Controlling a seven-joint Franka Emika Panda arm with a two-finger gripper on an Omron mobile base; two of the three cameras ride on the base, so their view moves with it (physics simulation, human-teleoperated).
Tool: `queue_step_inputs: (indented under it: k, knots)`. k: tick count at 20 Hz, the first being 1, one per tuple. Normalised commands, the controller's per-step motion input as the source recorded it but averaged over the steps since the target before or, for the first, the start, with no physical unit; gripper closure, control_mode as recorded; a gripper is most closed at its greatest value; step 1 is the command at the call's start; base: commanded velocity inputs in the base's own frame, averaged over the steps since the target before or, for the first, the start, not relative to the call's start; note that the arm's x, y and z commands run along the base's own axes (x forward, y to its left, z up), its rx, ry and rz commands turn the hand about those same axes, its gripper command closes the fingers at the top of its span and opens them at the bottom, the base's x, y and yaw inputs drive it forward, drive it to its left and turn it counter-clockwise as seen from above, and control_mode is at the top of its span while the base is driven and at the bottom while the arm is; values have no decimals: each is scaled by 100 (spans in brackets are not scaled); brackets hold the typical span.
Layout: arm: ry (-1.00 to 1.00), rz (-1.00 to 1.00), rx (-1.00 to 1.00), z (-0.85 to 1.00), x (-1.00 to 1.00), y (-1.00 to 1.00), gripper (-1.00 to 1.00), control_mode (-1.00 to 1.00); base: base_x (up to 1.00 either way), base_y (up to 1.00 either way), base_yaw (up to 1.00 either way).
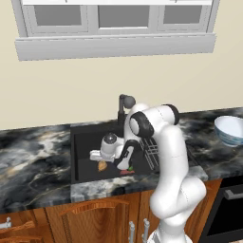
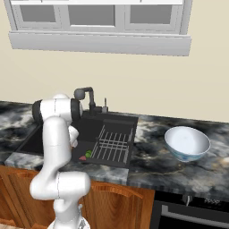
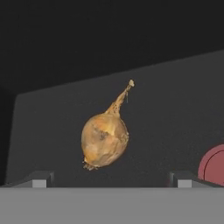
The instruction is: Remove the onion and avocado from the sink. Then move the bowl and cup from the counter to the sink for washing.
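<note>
Onion (image 3: 105, 141): light, firm, papery-slick, I judge; lying in sink (image 1: 83, 142); I'd pinch bulb's middle, not stem; gripper (image 3: 109, 178) spread wide, empty.

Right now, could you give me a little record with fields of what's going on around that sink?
Onion: lying on the sink floor, straight ahead of the hand, untouched
Gripper: jaws wide open, holding nothing
Sink: black basin with wire rack on one side
Avocado: in the sink beside the rack
Bowl: upright on the counter, right of the sink
Faucet: behind the basin
</note>
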Motion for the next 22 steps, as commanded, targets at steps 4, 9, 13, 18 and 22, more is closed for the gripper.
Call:
queue_step_inputs:
  k: [4,9,13,18,22]
  knots:
    - [0,-1,0,-14,5,2,-100,-100,0,0,0]
    - [0,-1,0,-13,5,0,-100,-100,0,0,0]
    - [0,0,0,-14,6,0,-100,-100,0,0,0]
    - [0,0,0,-13,7,0,-100,-100,0,0,0]
    - [0,0,0,-11,7,0,-100,-100,0,0,0]
